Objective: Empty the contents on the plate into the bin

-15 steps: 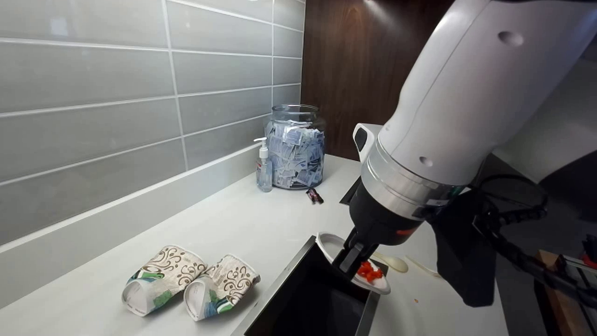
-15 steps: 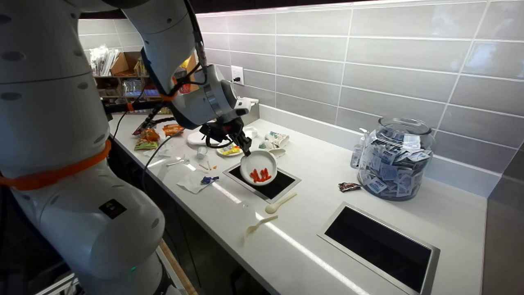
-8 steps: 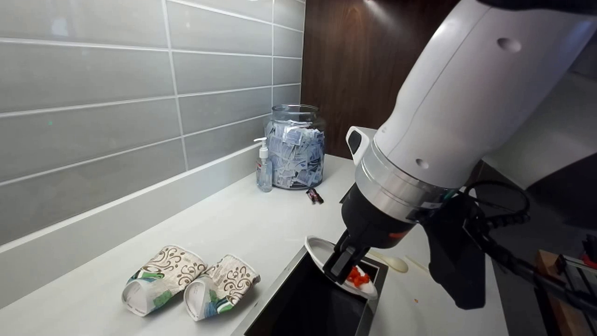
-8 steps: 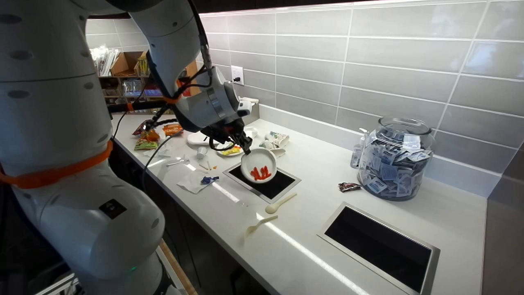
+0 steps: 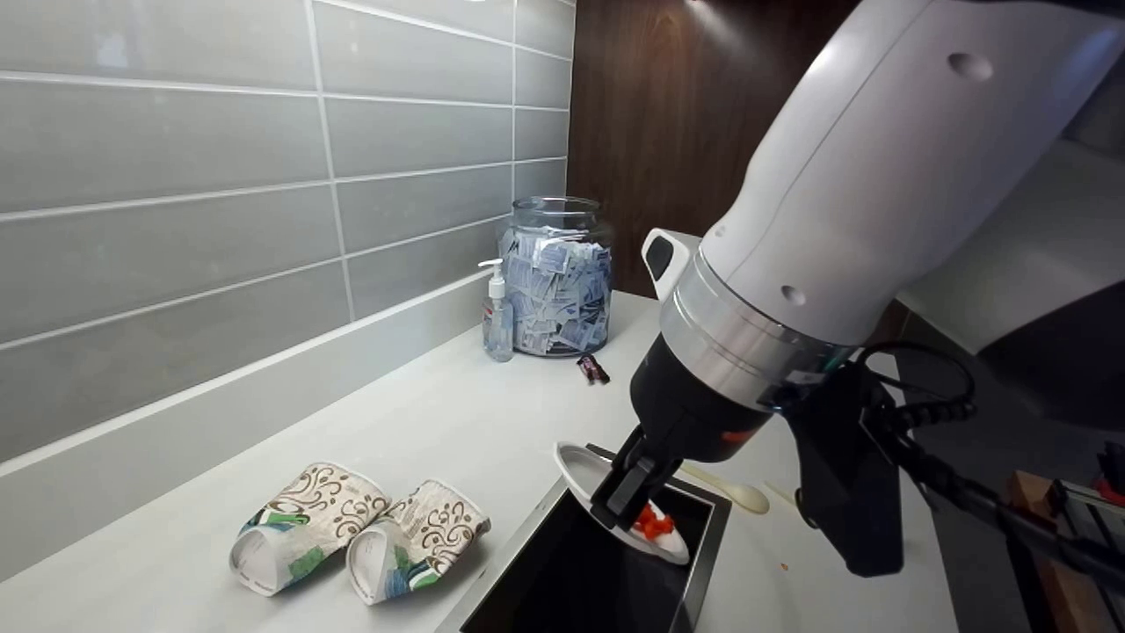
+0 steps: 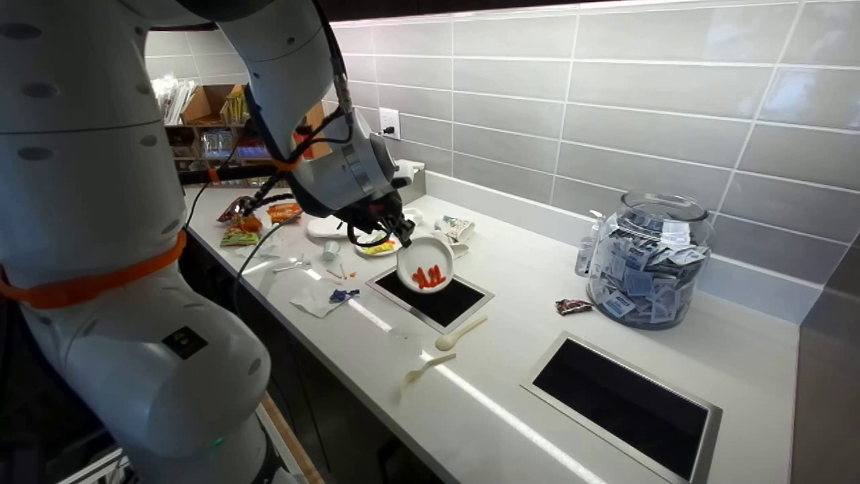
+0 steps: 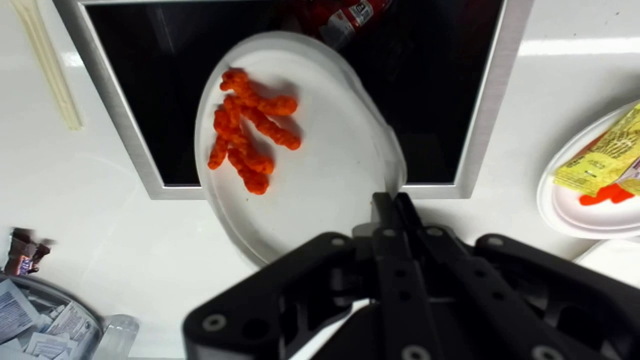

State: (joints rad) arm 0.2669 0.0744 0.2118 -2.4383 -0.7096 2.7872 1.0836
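Red cheese curls (image 7: pixel 243 145) on tilted white plate (image 7: pixel 332 165). Nearest, black gripper (image 7: pixel 392 199), fingers all but together, plate rim pinched between. Curls lie across plate from gripper, up-left in wrist view, bunched at low edge. Beneath, metal-rimmed bin (image 7: pixel 489 100); tipping that edge further down likely next. Beyond, packet-filled glass jar (image 6: pixel 652 269).

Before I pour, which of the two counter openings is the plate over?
The bin, beside the crushed cups: the plate hangs at least partly over it. The other opening, nearer the glass jar, lies away from the plate.
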